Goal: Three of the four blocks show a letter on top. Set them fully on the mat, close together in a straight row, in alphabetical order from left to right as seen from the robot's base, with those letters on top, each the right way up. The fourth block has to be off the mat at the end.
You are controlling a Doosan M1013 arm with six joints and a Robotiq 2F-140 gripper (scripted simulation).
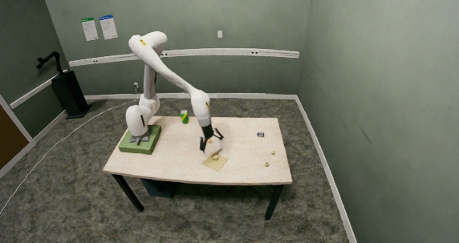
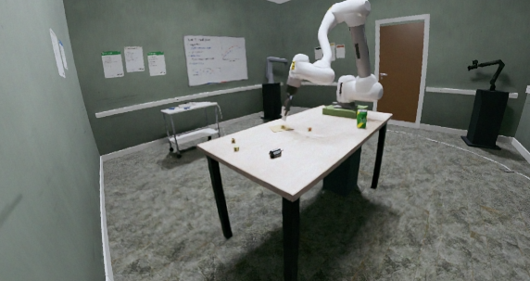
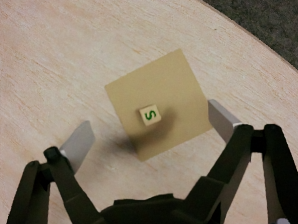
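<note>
A cream block (image 1: pixel 216 157) (image 2: pixel 283 127) (image 3: pixel 150 115) with a green S on top sits on the tan mat (image 1: pixel 214 168) (image 2: pixel 276 129) (image 3: pixel 175 67); the S looks turned sideways in the wrist view. My gripper (image 1: pixel 213 151) (image 2: pixel 284 118) (image 3: pixel 148 120) is open and empty above the mat, its fingers on either side of this block but higher. Another small block (image 1: pixel 210 141) (image 2: pixel 309 129) stands off the mat, toward the can side. Two more blocks, one (image 1: pixel 274 152) (image 2: pixel 236 148) and another (image 1: pixel 266 164) (image 2: pixel 233 140), lie near the far end. Letters on these three are too small to read.
A green and yellow can (image 1: pixel 184 117) (image 2: pixel 361 119) stands near the table edge by the robot's green base (image 1: pixel 140 146) (image 2: pixel 340 111). A small dark object (image 1: pixel 261 135) (image 2: pixel 275 153) lies on the table (image 1: pixel 180 165) (image 2: pixel 315 149) toward the end away from the base.
</note>
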